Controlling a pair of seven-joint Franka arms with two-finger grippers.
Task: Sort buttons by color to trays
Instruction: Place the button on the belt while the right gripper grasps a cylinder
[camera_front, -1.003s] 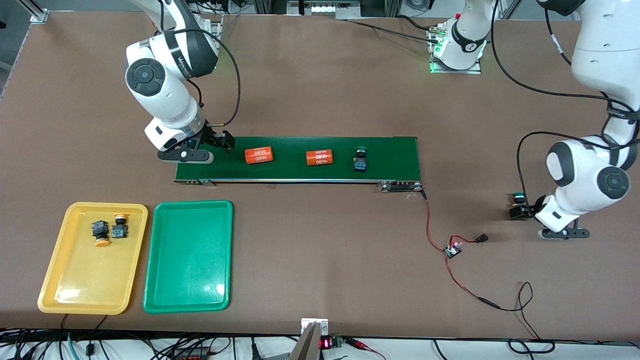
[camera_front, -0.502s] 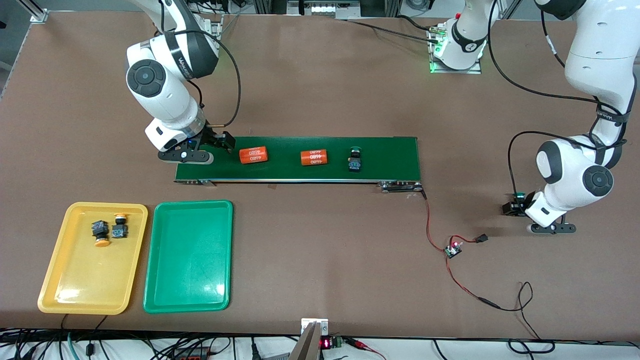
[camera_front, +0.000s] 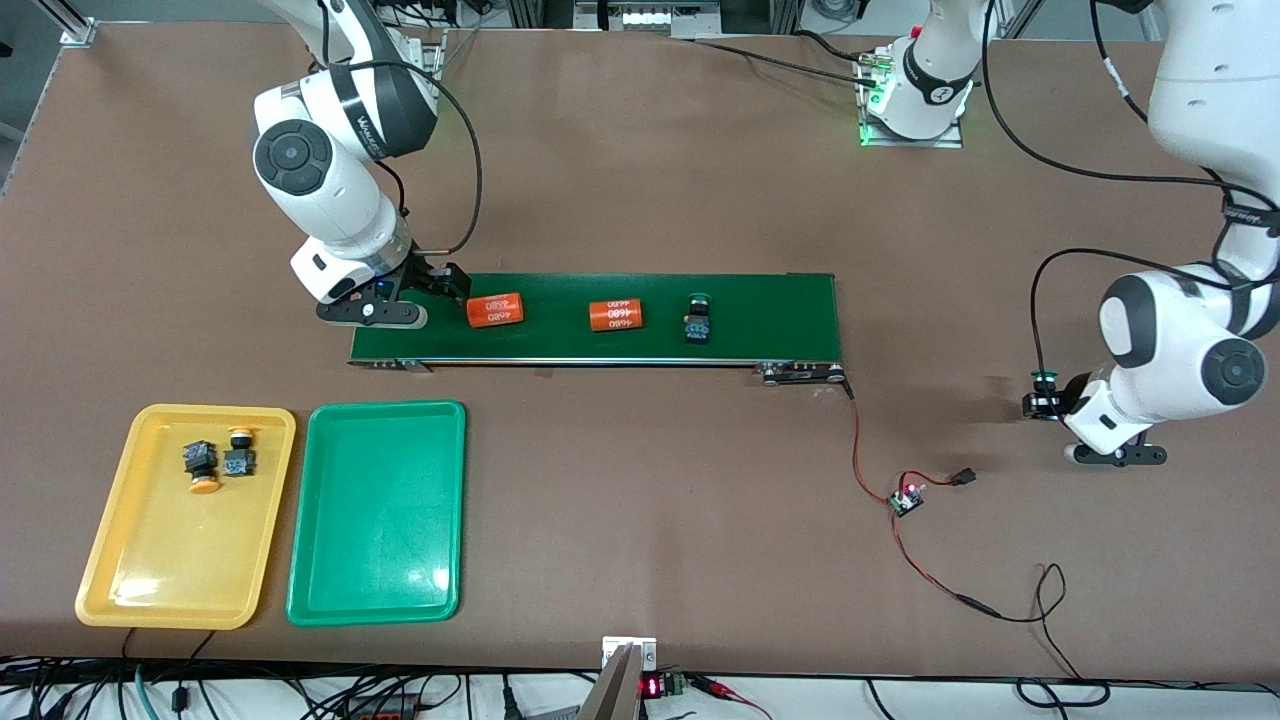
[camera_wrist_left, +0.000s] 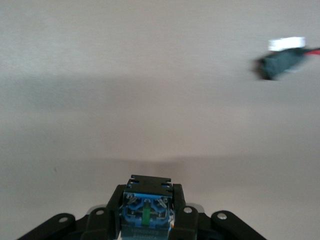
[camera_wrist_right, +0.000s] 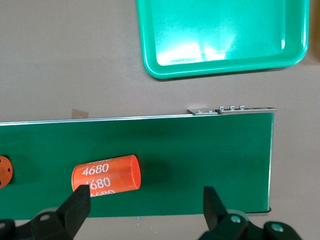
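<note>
My left gripper (camera_front: 1045, 404) is shut on a green-capped button (camera_front: 1040, 398) just above the bare table, off the belt's end at the left arm's end. In the left wrist view the button's blue-and-black body (camera_wrist_left: 146, 212) sits clamped between the fingers (camera_wrist_left: 120, 200). Another green-capped button (camera_front: 697, 320) lies on the conveyor belt (camera_front: 780, 310). Two yellow-capped buttons (camera_front: 200, 467) (camera_front: 238, 456) lie in the yellow tray (camera_front: 110, 560). The green tray (camera_front: 375, 560) (camera_wrist_right: 225, 35) holds nothing. My right gripper (camera_front: 440, 285) (camera_wrist_right: 145, 205) stands open over the belt's other end.
Two orange cylinders with white numbers (camera_front: 495, 309) (camera_front: 614, 315) lie on the belt, one (camera_wrist_right: 106, 172) close to a right fingertip. Red and black wires with a small circuit board (camera_front: 908, 497) and a black connector (camera_front: 963, 476) (camera_wrist_left: 280, 62) lie on the table near my left gripper.
My left gripper has shut on the green-capped button and shifted a little. The cylinders and the button on the belt have moved toward the right arm's end. The right gripper has stayed put.
</note>
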